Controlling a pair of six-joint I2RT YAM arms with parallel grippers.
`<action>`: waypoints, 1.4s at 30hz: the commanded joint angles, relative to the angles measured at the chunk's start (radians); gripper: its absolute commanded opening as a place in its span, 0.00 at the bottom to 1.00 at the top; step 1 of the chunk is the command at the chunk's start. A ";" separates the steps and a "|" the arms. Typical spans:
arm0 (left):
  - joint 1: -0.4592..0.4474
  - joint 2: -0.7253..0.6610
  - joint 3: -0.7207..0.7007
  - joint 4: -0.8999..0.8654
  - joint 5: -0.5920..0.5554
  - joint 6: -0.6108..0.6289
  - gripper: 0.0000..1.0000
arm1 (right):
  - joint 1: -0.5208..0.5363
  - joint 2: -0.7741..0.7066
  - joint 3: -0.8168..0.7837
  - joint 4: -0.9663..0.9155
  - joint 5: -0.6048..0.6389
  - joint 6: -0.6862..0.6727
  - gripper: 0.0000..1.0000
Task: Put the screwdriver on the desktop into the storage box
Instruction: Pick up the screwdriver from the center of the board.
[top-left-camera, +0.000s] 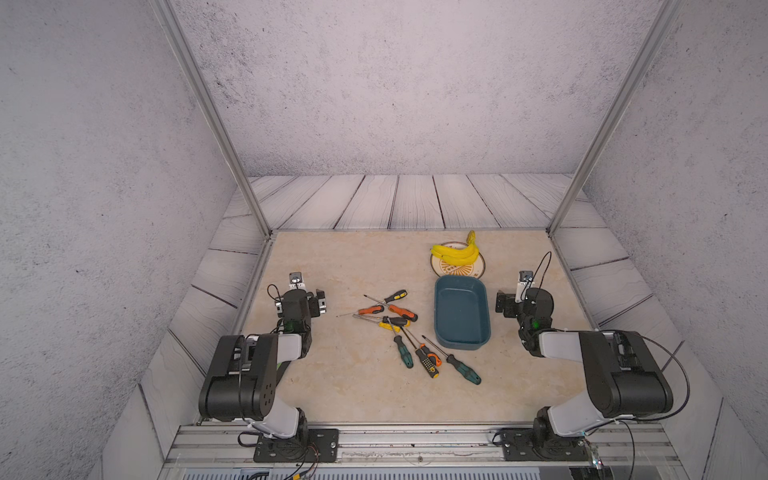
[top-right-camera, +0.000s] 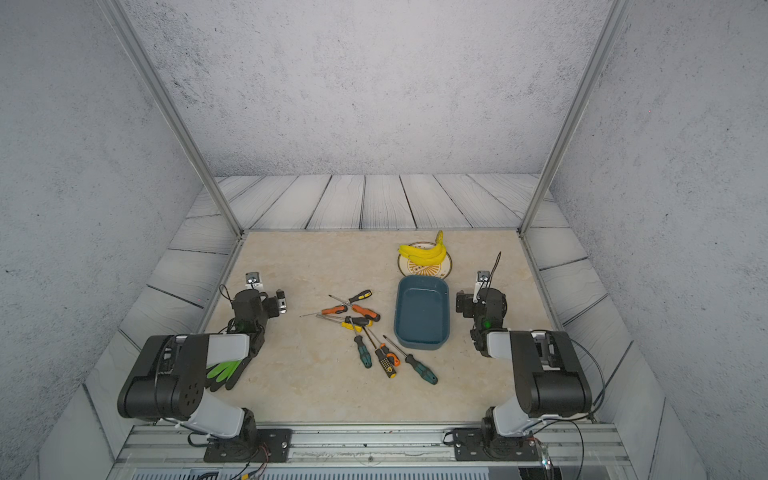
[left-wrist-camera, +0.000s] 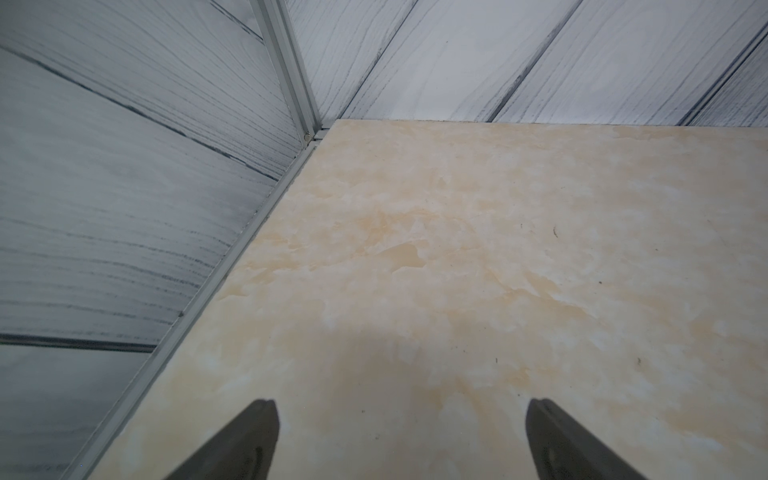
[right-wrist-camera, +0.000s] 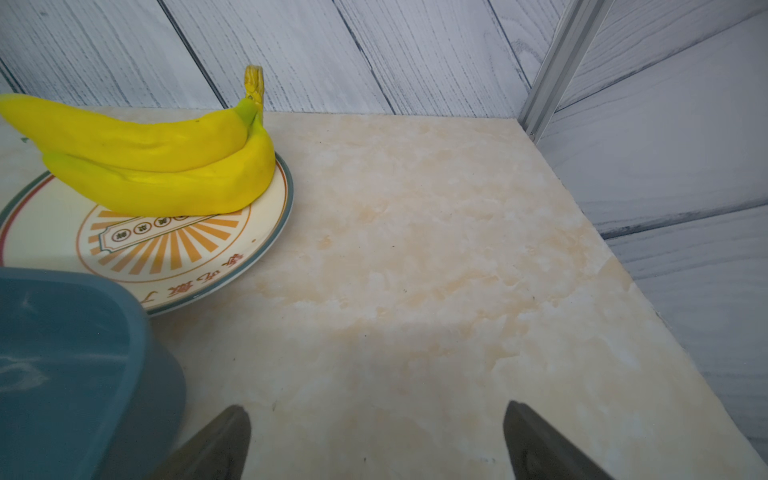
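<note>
Near end: green glove by the left arm. Mid-desk: screwdrivers (top-left-camera: 402, 312) in a loose pile, lying flat, none in the box (top-left-camera: 461, 311) just to their right. Left claw (left-wrist-camera: 400, 403) and right claw (right-wrist-camera: 376, 406) both spread apart, gripping nothing; right one just beside the box. Far: plate (top-left-camera: 478, 272) with bananas (top-left-camera: 453, 252), right behind the box.

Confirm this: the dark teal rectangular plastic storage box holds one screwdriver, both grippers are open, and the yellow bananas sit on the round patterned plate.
Wrong: both top views show the dark teal rectangular plastic storage box empty, with the screwdrivers on the beige desktop. The left gripper and right gripper are open; the yellow bananas sit on the round patterned plate.
</note>
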 joint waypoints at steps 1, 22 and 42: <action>-0.004 -0.006 0.008 0.008 -0.005 0.006 0.99 | -0.003 0.000 0.007 0.000 -0.008 0.006 0.99; 0.002 -0.213 0.354 -0.709 -0.151 -0.362 0.99 | -0.004 -0.240 0.363 -0.626 0.059 0.188 0.99; -0.066 -0.544 0.382 -1.313 0.543 -0.611 0.89 | 0.059 -0.460 0.526 -1.285 -0.515 0.551 0.76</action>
